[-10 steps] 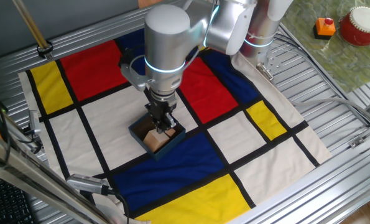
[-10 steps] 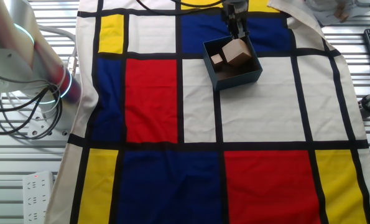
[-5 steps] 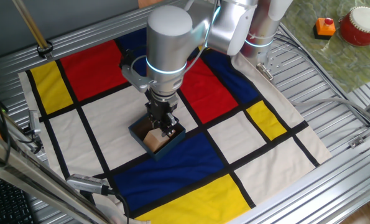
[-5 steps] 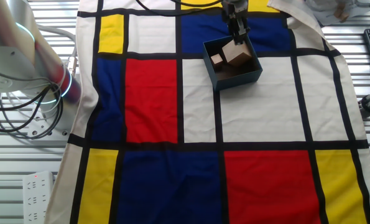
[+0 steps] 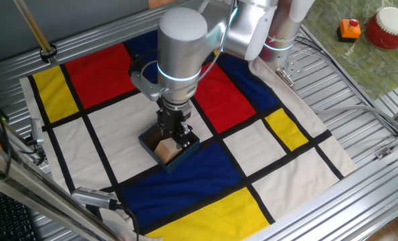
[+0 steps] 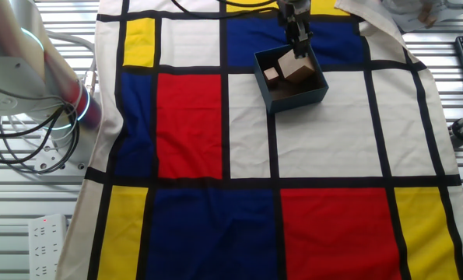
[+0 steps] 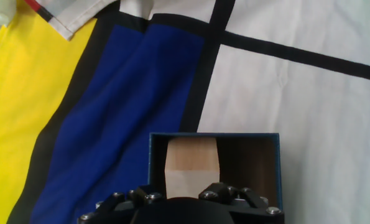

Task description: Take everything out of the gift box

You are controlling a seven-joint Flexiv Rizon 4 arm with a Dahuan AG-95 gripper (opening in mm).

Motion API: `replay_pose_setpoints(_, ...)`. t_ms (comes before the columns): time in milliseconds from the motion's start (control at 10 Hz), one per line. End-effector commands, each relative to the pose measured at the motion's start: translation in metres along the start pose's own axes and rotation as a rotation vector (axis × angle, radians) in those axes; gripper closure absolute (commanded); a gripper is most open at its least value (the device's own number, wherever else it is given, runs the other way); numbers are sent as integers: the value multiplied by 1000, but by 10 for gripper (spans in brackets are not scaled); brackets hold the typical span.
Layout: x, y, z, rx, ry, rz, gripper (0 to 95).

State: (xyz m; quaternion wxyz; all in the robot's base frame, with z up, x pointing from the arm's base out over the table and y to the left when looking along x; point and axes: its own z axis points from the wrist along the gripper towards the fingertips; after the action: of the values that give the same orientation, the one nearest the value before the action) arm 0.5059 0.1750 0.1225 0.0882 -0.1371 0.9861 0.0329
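Checked cloth (image 6: 192, 109) spread over the worktop (image 5: 359, 114). Gift box (image 6: 293, 93) on it at a white square's corner. Smaller block (image 6: 271, 75) lies left of the tool (image 6: 300, 53) in the other fixed view, apart from the fingers. Larger block (image 6: 296, 68) sits directly under the tool tip, touching or nearly so. Tool is above the box. Hand view: block (image 7: 191, 171) centred just ahead of the tool. Finger spread hidden; cannot tell if it grips.
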Motion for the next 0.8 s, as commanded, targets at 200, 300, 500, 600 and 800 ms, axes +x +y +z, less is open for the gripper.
replay_pose_setpoints(200, 0, -1, 0, -12, -30, -101, 570)
replay_pose_setpoints(300, 0, -1, 0, -19, -28, -126, 380)
replay_pose_setpoints(500, 0, -1, 0, -35, -32, -162, 380)
replay_pose_setpoints(600, 0, -1, 0, -30, -35, -159, 380)
replay_pose_setpoints(800, 0, -1, 0, -26, -33, -151, 380)
